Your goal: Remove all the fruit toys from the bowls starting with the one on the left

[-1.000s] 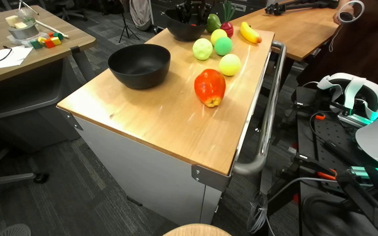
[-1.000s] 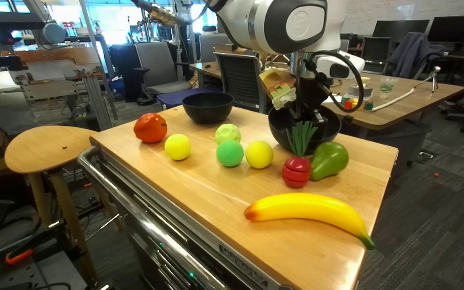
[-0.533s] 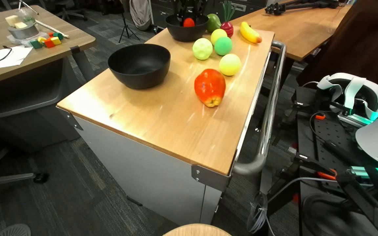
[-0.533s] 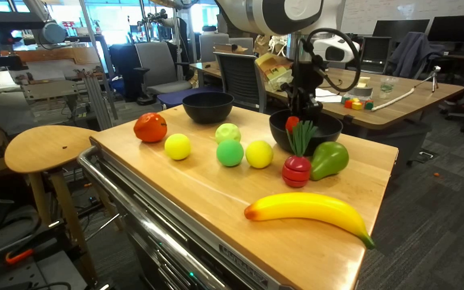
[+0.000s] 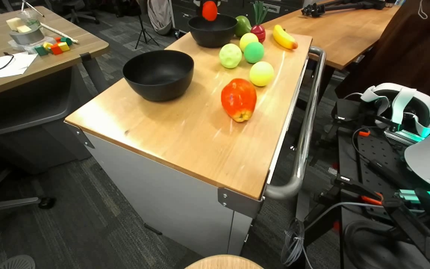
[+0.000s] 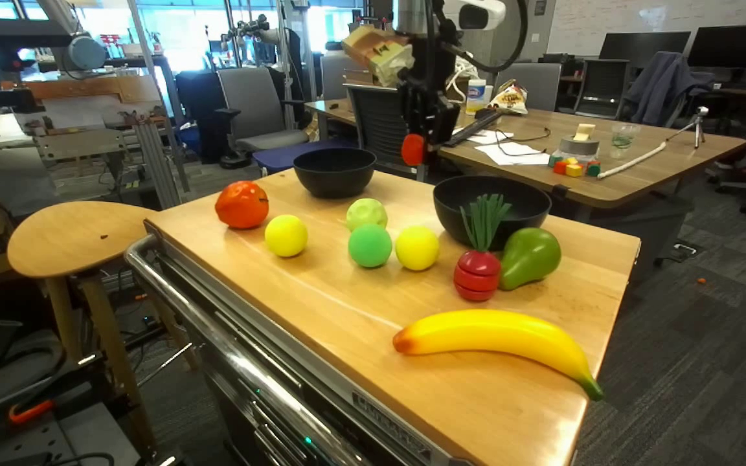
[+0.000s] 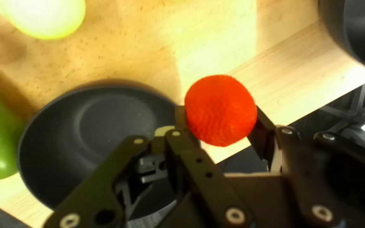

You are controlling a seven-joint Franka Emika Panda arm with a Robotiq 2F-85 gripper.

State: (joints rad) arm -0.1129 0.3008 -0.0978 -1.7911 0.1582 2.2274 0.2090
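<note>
Upward and leftward in an exterior view, away from the round, matte black bowl (image 6: 454, 226) right of centre, the black two-fingered gripper (image 7: 221, 115) had carried the bright red, rounded, dimpled plastic toy fruit (image 6: 413, 150) since the earlier frame; its jaws were pressed in on the toy from both sides and held it, in the upper middle of the frame, higher than the bowl's rim; the wrist view showed it between the jaws near the centre, with that bowl at the lower left; a second round, matte black bowl (image 6: 334, 184) stood upper left of centre in an exterior view.

On the light wooden tabletop (image 6: 321, 291), in an exterior view, an orange-red, apple-like plastic toy (image 6: 241, 204) lay at the left, with a bright yellow plastic ball (image 6: 286, 237) just to its right; a pale green dimpled ball (image 6: 367, 213), a smooth mid-green ball (image 6: 370, 246) and a second yellow ball (image 6: 417, 248) were grouped near the middle; a dark-red, grooved round toy (image 6: 476, 276) with upright green stalks stood just beside a green, pear-shaped plastic toy (image 6: 530, 257), both in front of the first bowl; a long, curved yellow plastic banana (image 6: 496, 333) lay at the lower right.
</note>
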